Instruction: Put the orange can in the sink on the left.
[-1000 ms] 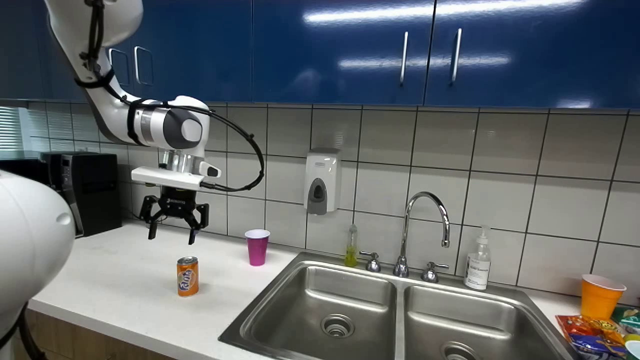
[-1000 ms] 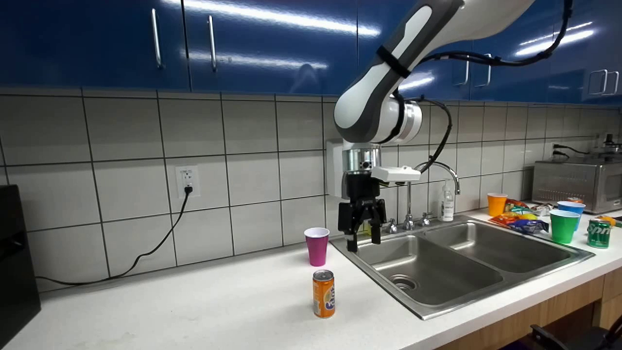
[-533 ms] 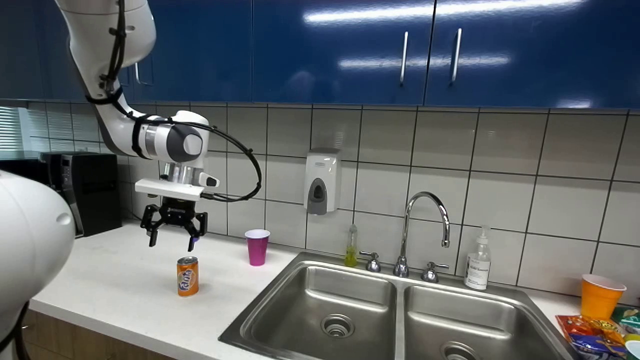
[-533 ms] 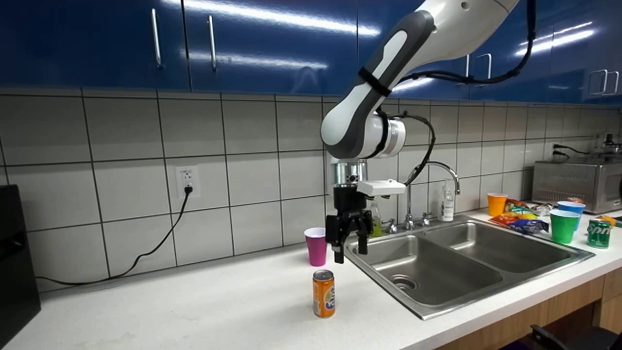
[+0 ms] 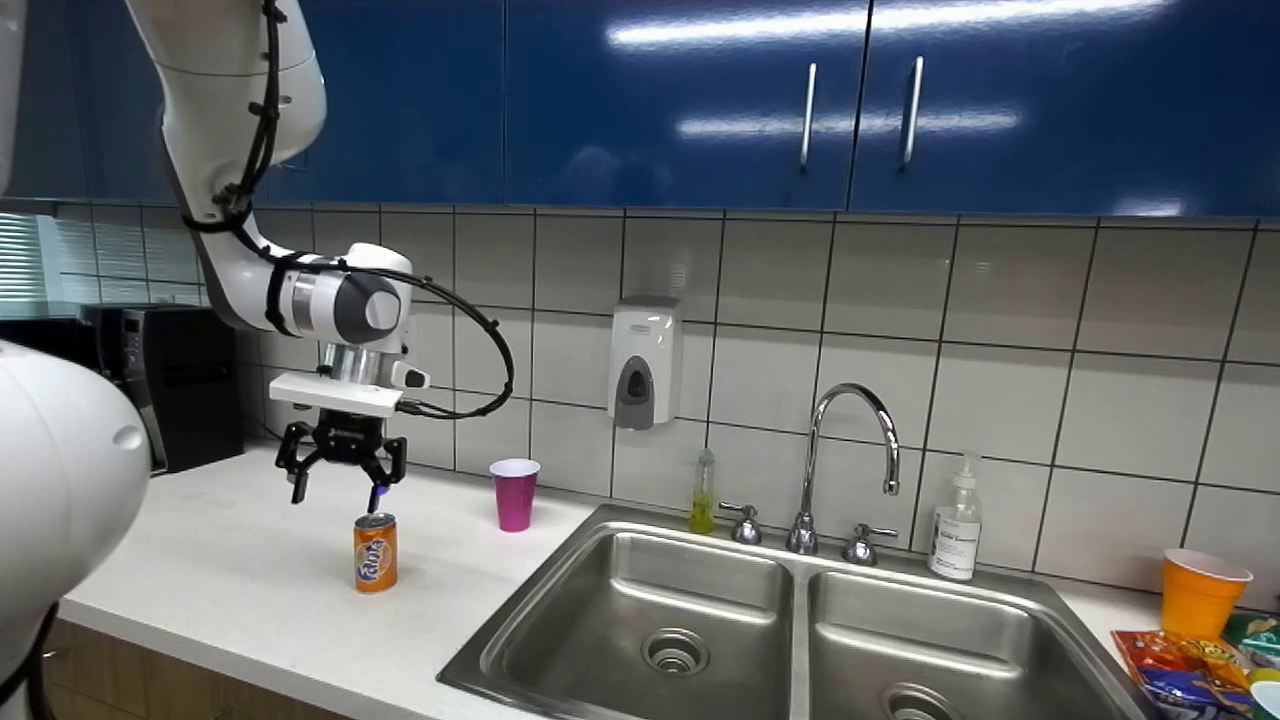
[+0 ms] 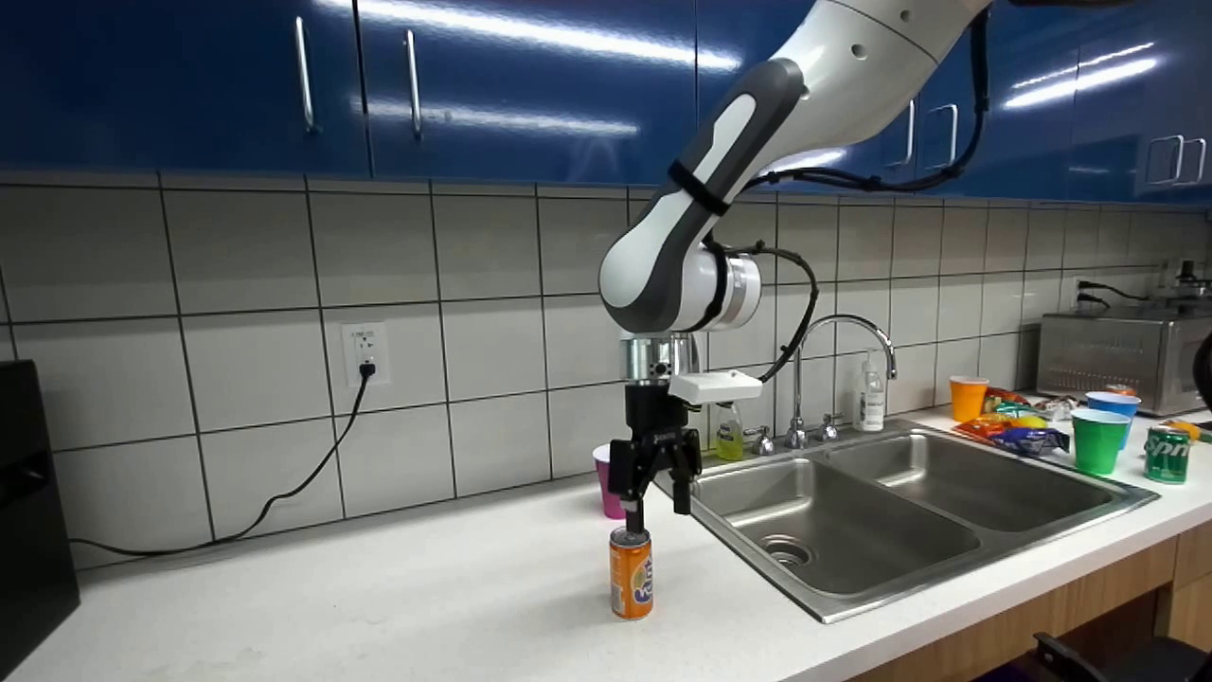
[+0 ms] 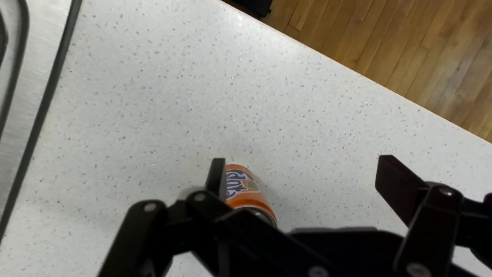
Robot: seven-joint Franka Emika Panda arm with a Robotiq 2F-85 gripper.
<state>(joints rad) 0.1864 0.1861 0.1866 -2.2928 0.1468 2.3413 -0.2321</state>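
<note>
The orange can (image 5: pixel 375 555) stands upright on the white counter and also shows in an exterior view (image 6: pixel 631 575). The double steel sink is beside it, with its left basin (image 5: pixel 570 645) nearer the can. My gripper (image 5: pixel 336 498) is open and empty above the counter a little higher than the can's top. One finger appears just over or behind the can's top in both exterior views. In the wrist view, the can (image 7: pixel 246 190) shows beside the inner side of the left finger (image 7: pixel 216 175), which partly hides it. Contact cannot be told. The sink's edge (image 7: pixel 36 69) shows at the left.
A pink cup (image 5: pixel 515 497) stands near the wall behind the can. A faucet (image 5: pixel 808 480) and soap bottles (image 5: pixel 957 530) line the sink's back. Cups, snack bags and a green can (image 6: pixel 1167 455) are beyond the sink. The counter's front edge (image 7: pixel 357 73) shows in the wrist view.
My gripper has come down toward the can, shifting left in one exterior view, away from the sink. It has stayed open. The can has not moved.
</note>
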